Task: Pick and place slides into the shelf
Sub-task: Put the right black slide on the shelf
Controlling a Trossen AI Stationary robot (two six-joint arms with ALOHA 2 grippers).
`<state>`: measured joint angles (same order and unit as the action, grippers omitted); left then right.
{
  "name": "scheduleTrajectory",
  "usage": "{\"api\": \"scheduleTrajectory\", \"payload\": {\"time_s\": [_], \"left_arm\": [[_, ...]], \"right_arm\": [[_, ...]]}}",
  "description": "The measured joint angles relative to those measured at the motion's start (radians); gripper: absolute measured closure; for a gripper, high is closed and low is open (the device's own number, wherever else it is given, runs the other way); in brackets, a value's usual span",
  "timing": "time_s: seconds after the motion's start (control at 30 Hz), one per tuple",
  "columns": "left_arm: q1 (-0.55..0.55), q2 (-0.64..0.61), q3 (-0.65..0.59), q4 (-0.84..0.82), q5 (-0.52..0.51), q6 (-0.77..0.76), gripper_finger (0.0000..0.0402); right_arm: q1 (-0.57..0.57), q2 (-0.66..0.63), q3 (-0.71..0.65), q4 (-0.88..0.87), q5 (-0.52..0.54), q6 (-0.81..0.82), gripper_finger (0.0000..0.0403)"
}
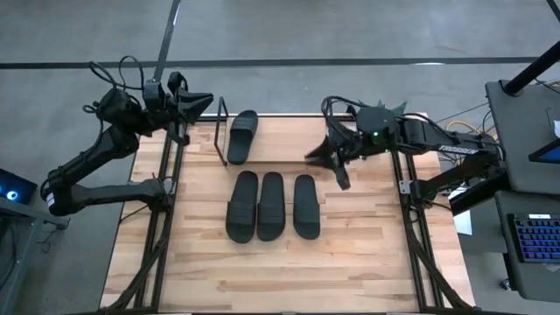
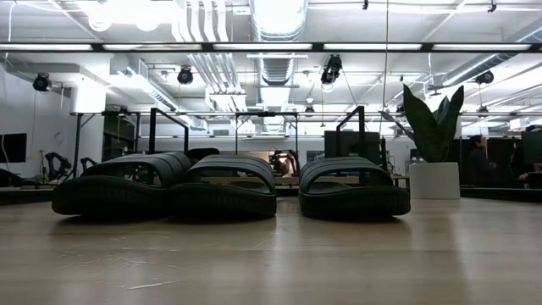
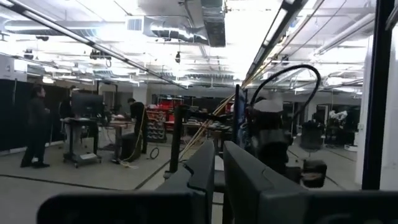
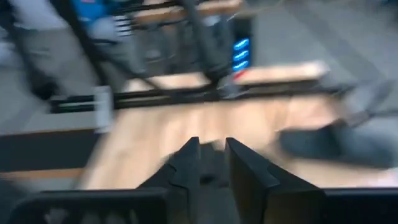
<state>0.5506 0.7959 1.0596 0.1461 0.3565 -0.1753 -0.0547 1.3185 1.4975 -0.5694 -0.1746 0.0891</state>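
Three black slides (image 1: 271, 206) lie side by side, soles down, on the wooden tabletop's middle; the low view shows them (image 2: 224, 188) in a row. A fourth slide (image 1: 242, 136) lies farther back, beside the shelf's black wire end frame (image 1: 219, 129); I cannot tell the shelf's board from the tabletop. My left gripper (image 1: 199, 102) (image 3: 219, 169) hangs raised over the table's far left corner, shut and empty. My right gripper (image 1: 328, 162) (image 4: 212, 155) hovers right of the fourth slide, pointing toward the table's left, its fingers a narrow gap apart with nothing between them.
Black arm stands run along the table's left edge (image 1: 164, 206) and right edge (image 1: 408, 206). A potted plant (image 2: 436, 135) stands on the table's far right corner. A desk with a keyboard (image 1: 534, 238) sits off the right side. Bare wood (image 1: 280, 280) lies near the front edge.
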Motion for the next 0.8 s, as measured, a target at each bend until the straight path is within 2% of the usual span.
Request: {"api": "scheduleTrajectory", "payload": {"time_s": [0.17,0.37,0.47,0.6,0.8], "left_arm": [[0.0,-0.014,-0.002,-0.027,0.0,0.001,0.0381],[0.0,-0.04,-0.005,-0.222,-0.001,0.0,0.0381],[0.0,-0.051,-0.008,-0.284,-0.002,0.022,0.0381],[0.0,-0.067,-0.015,-0.288,-0.002,0.027,0.0381],[0.0,-0.075,-0.02,-0.29,-0.002,0.026,0.0381]], "right_arm": [[0.026,0.06,0.0,-0.098,-0.155,0.202,0.0278],[0.062,0.191,0.0,-0.148,-0.176,0.208,0.0223],[0.064,0.26,0.0,-0.169,-0.19,0.225,0.0215],[0.067,0.344,0.0,-0.257,-0.266,0.22,0.0216],[0.062,0.44,0.0,-0.405,-0.273,0.058,0.0227]]}}
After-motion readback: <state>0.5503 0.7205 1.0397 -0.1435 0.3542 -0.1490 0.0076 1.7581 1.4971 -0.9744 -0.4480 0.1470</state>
